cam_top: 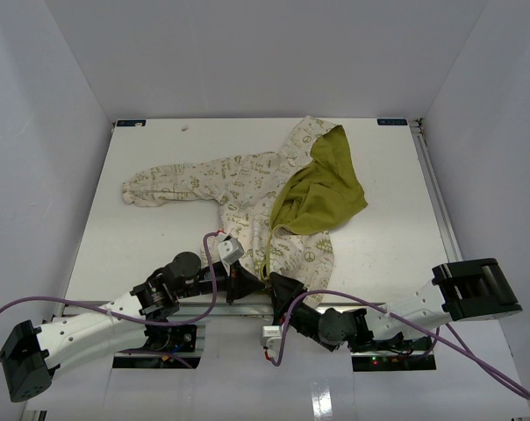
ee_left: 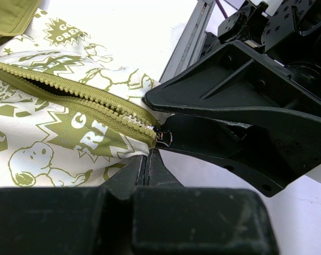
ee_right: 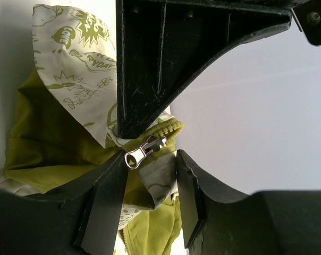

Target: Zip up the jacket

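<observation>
jacket (cam_top: 247, 184): likely soft, limp | left end effector (ee_left: 148, 166): clenched on hem (ee_left: 126, 155) | right end effector (ee_right: 150, 158): partly closed, straddling zipper pull (ee_right: 144, 150) | grasp: pull

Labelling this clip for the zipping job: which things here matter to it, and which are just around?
In the job: jacket, its zipper pull, left gripper, right gripper.
Just around: table, purple cables, metal rail.

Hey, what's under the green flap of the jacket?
Printed jacket fabric peeks out around the flap, on the table. Only one sleeve shows; anything beneath is covered.
</observation>
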{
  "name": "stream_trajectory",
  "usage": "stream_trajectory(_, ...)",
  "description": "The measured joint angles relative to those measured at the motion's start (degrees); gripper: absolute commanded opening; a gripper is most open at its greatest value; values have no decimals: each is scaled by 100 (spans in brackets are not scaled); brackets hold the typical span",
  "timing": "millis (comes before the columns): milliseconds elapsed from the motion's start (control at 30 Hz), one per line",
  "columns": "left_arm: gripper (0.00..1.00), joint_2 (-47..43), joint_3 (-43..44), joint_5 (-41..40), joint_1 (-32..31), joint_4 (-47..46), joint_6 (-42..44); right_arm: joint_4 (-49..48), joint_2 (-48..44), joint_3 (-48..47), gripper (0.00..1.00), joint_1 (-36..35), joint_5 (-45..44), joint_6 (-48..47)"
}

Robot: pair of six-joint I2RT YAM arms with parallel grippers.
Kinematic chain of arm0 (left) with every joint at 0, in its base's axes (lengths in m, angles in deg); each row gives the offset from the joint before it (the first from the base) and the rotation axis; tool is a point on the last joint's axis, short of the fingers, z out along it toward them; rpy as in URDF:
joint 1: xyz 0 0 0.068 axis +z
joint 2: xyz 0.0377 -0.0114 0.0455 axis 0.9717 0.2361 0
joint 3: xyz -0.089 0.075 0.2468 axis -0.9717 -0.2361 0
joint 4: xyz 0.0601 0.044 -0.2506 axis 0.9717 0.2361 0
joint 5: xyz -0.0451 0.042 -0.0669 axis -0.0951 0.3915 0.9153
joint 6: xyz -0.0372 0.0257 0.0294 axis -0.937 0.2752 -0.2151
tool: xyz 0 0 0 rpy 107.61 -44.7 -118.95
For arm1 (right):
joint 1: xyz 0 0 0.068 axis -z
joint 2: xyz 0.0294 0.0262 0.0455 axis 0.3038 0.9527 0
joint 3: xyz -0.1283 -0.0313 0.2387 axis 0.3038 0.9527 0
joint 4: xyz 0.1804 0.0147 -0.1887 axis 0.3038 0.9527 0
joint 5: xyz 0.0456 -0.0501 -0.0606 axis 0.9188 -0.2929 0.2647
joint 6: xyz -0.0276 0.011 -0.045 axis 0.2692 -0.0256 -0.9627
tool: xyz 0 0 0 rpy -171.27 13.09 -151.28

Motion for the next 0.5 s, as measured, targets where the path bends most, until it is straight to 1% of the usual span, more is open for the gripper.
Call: stream_trajectory(500, 0, -26, 0, -2, 0, 15, 0, 142, -120, 0, 45, -41, 24, 58)
